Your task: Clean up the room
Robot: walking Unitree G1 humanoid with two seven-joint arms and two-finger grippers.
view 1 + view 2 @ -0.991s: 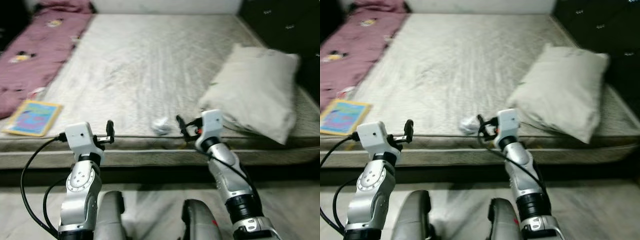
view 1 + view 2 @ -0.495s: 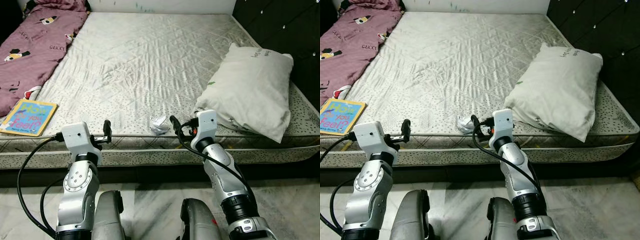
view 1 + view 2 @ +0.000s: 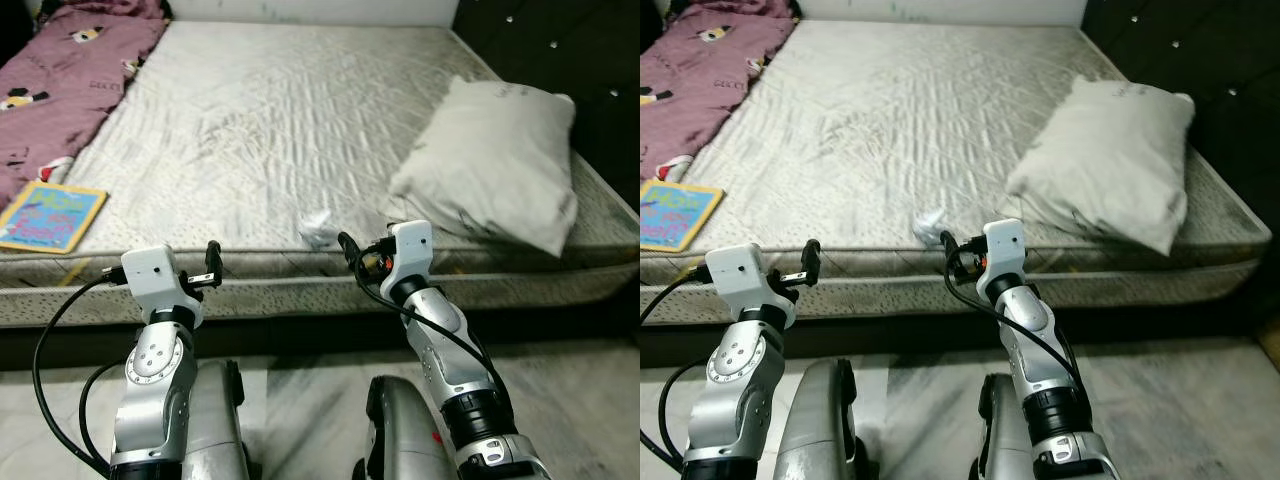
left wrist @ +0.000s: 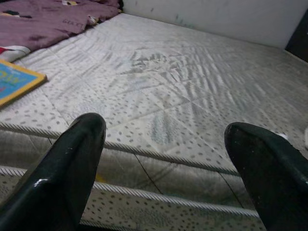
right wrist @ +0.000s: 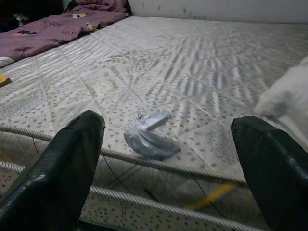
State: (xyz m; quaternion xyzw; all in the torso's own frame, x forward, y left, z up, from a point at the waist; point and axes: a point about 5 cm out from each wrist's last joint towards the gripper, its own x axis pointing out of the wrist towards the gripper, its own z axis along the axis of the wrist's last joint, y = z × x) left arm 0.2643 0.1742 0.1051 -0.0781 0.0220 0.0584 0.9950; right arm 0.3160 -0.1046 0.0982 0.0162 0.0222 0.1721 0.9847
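Crumpled paper: a small pale grey-white wad (image 5: pixel 149 138) lying on the mattress (image 3: pixel 290 110), at its near edge just behind the corded seam; this looks like the piece of litter the tidying calls for.
Look of the paper: creased and folded on itself, with one loose flap sticking up; light and soft, so it should squash easily and slide at a nudge.
Blanket: maroon, patterned (image 3: pixel 55 60), bunched along the mattress's far left side; well apart from the paper.
Book: a bright picture book with a yellow border (image 3: pixel 50 218), flat on the mattress's near left corner; well left of the paper.
Left gripper: (image 3: pixel 212 265) held before the mattress's near edge, between the book and the paper; fingers (image 4: pixel 72 163) spread wide with nothing between them.
Right gripper: (image 3: pixel 350 252) near the mattress edge, just right of the paper and not touching it; fingers (image 5: pixel 67 163) wide apart and empty, the paper framed between them.
Pillow: white, rumpled (image 3: pixel 490 160), on the mattress's right side; beside the paper but apart from it.
Risk: an approach too low could catch the fingertips on the mattress seam; a push in place of a pinch could send the paper over the edge to the floor; closing on the loose flap alone could let it slip free.
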